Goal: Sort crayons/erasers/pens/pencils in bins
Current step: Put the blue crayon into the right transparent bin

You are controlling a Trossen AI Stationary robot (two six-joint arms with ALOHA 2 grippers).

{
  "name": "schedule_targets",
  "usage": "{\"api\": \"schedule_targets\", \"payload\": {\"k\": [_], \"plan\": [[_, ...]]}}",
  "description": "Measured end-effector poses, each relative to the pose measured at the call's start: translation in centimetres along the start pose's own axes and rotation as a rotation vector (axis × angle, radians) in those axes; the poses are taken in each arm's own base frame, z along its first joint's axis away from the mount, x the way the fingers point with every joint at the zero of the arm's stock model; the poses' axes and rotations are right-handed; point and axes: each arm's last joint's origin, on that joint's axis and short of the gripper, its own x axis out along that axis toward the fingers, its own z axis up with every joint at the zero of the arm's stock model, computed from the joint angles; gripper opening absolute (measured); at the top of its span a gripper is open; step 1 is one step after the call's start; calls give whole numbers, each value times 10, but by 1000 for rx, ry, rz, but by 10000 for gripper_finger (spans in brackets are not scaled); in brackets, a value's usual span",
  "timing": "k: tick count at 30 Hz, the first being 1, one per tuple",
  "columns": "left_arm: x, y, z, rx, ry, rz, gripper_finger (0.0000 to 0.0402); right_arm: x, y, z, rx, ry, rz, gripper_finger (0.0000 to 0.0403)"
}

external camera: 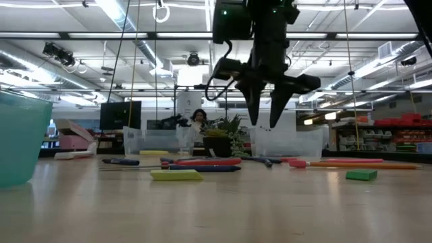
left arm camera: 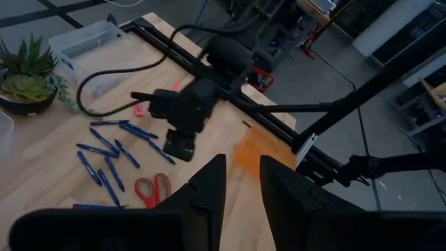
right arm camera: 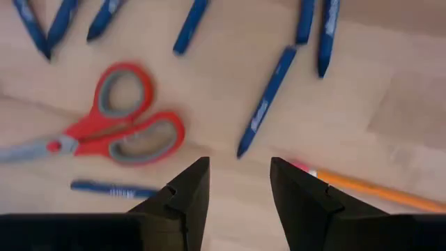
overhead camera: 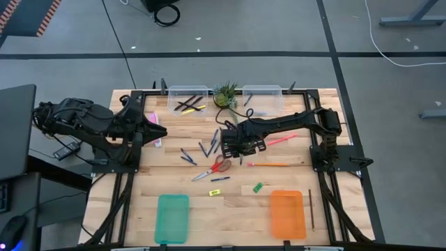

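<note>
Several blue pens [overhead camera: 202,146] lie loose on the middle of the table, beside red-handled scissors [overhead camera: 214,167]. My right gripper [overhead camera: 237,144] hangs open above them and points down; in its wrist view one blue pen [right arm camera: 267,101] lies just ahead of the gripper [right arm camera: 239,181]. It stands clear of the table [external camera: 264,111]. An orange pencil [overhead camera: 275,164], a yellow eraser [overhead camera: 215,191] and a green eraser [overhead camera: 258,187] lie nearer the front. My left gripper [left arm camera: 242,181] waits raised at the table's left [overhead camera: 150,129], open and holding nothing.
Two clear tubs [overhead camera: 188,94] [overhead camera: 263,94] stand at the far edge either side of a potted plant [overhead camera: 225,94]; the left one holds dark and yellow pencils. A teal tray [overhead camera: 172,217] and an orange tray [overhead camera: 288,214] lie at the near edge. A pink stapler [overhead camera: 156,131] lies by my left gripper.
</note>
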Motion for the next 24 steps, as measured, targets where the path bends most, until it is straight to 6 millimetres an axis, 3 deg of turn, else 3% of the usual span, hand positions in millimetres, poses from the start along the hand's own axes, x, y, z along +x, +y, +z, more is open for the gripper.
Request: {"api": "schedule_targets", "payload": {"k": [8,16,24], "plan": [[0,0,0,16,-1,-2,99,6,-2,17,58,-9,-4,158],[0,0,0,40,-1,-2,97,29,-13,13,103,78,-3,158],[0,0,0,42,0,-1,101,34,-14,13,133,38,1,158]]}}
